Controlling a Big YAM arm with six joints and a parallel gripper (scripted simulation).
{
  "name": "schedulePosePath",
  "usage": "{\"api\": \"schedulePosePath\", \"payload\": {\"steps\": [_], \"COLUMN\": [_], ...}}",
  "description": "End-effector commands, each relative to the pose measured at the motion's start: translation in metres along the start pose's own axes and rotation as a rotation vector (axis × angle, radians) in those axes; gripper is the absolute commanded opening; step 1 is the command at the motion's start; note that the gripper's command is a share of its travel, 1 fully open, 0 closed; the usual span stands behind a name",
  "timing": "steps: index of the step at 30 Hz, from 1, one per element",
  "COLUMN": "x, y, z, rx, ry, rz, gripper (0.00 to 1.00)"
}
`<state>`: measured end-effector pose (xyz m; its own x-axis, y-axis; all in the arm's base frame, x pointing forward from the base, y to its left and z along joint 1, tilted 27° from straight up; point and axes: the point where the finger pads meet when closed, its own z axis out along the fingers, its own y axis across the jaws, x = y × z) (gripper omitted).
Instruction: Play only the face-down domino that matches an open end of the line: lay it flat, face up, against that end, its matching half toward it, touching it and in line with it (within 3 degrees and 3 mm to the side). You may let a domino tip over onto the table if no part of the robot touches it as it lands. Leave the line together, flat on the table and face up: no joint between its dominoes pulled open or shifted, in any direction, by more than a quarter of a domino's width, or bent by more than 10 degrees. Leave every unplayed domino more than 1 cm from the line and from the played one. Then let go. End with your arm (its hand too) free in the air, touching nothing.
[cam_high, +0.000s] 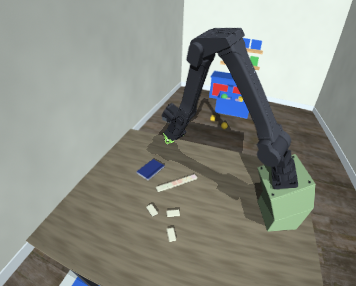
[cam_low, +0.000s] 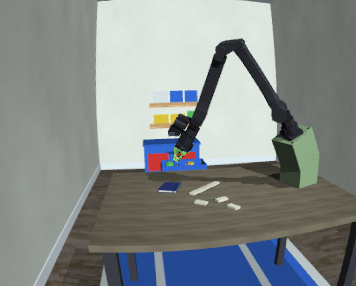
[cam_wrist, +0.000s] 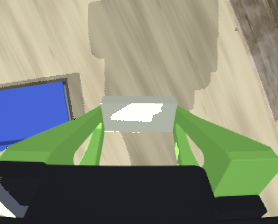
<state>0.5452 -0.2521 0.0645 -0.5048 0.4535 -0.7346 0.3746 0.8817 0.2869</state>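
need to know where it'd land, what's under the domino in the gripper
The domino is clamped between the green fingers, with bare wood table below it. The blue book lies off to one side. The domino's underside is hidden.
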Motion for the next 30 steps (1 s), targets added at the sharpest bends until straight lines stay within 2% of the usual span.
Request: {"api": "schedulePosePath", "payload": {"steps": [1,8,9,18,25,26,30], "x": [-0.046,-0.046,-0.02,-0.044,-0.044,-0.034,-0.033], "y": [0.014,0.014,0.004,0.022,0.022,0.021,0.02], "z": [-0.021,-0.021,-0.009,-0.023,-0.023,-0.018,-0.019], "rx": [-0.016,-0.016,-0.001,-0.02,-0.02,-0.011,-0.021], "ry": [-0.221,-0.221,-0.187,-0.566,-0.566,-0.566,-0.727], "rz": [0.019,0.019,0.011,0.025,0.025,0.007,0.018], "gripper": [0.49,0.49,0.49,0.49,0.49,0.49,0.49]}}
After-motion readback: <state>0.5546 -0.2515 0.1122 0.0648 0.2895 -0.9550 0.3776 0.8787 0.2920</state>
